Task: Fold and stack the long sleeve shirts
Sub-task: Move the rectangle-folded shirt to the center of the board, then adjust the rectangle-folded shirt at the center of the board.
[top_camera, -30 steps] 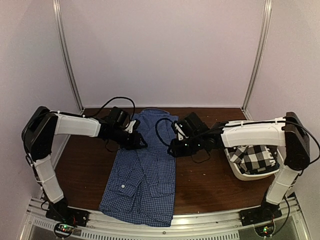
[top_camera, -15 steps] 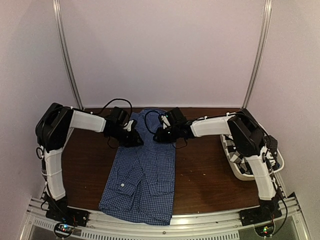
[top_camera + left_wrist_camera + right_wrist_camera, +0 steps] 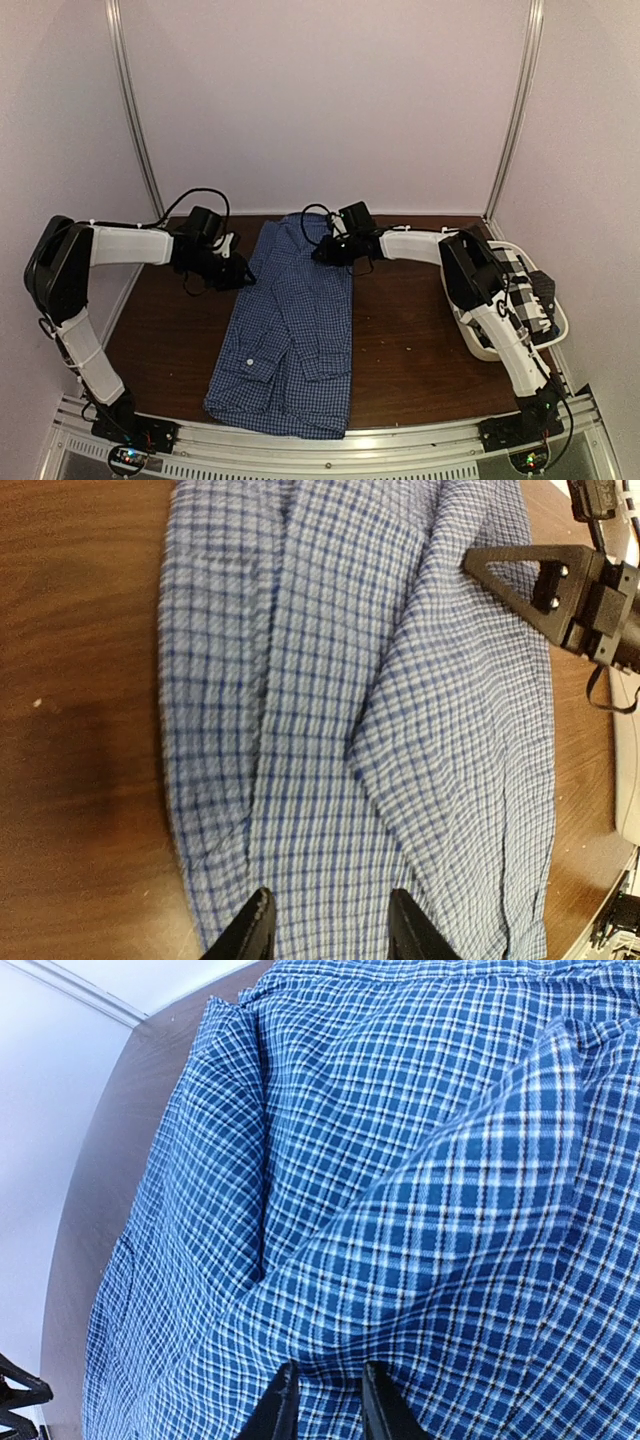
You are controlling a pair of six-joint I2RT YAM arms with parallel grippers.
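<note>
The blue gingham shirt [image 3: 290, 330] lies lengthwise in the middle of the table, its sides folded in. My left gripper [image 3: 240, 275] is open at the shirt's left edge near the far end, its fingertips [image 3: 255, 930] spread over the cloth [image 3: 350, 680]. My right gripper [image 3: 318, 252] is at the shirt's far right part, its jaws nearly together with a raised fold of blue cloth [image 3: 350, 1110] between the fingertips [image 3: 283, 1410]. It also shows in the left wrist view [image 3: 540, 575]. The black-and-white checked shirt [image 3: 520, 285] lies bunched in the tub.
A white plastic tub [image 3: 490, 350] stands at the right edge of the brown table [image 3: 420, 340]. White walls and metal posts close in the back and sides. Black cables hang by both wrists.
My right gripper has moved from the shirt's right edge to its far right part. My left gripper has moved left to the shirt's left edge. The shirt's far end now lies wider.
</note>
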